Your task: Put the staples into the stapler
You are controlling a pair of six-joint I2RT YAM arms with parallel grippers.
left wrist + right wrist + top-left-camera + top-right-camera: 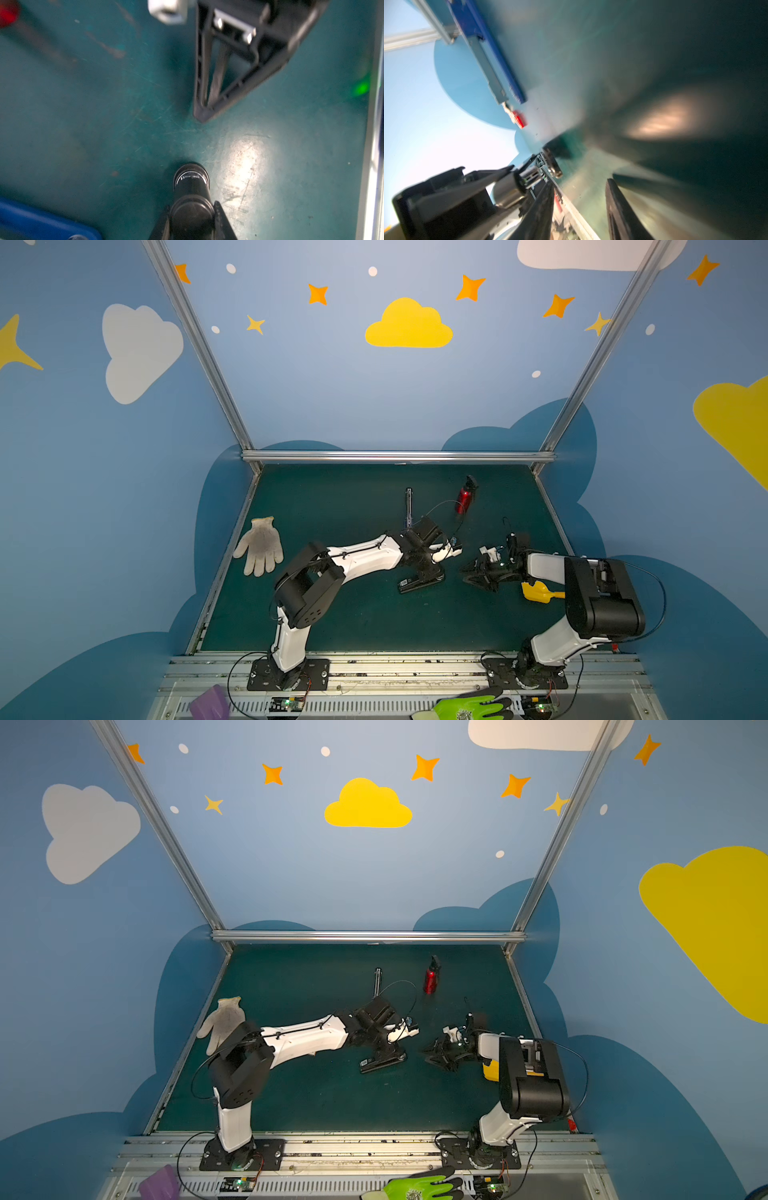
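Note:
A black stapler (415, 585) lies on the green table near the middle in both top views (376, 1064). My left gripper (432, 572) points down onto its right end. In the left wrist view the left gripper (192, 209) is shut on the stapler's rounded black body (191, 187), with a finger on each side. My right gripper (471, 576) hovers just right of the stapler and points left. In the right wrist view the right gripper (580, 182) is open, with bare table between its fingers. The staples do not show clearly in any view.
Toward the back stand a red bottle (466, 495) and a thin black tool (409, 506). A white glove (261, 545) lies at the left and a yellow object (540, 592) beside the right arm. A green glove (473, 707) and a purple object (210, 703) lie on the front rail.

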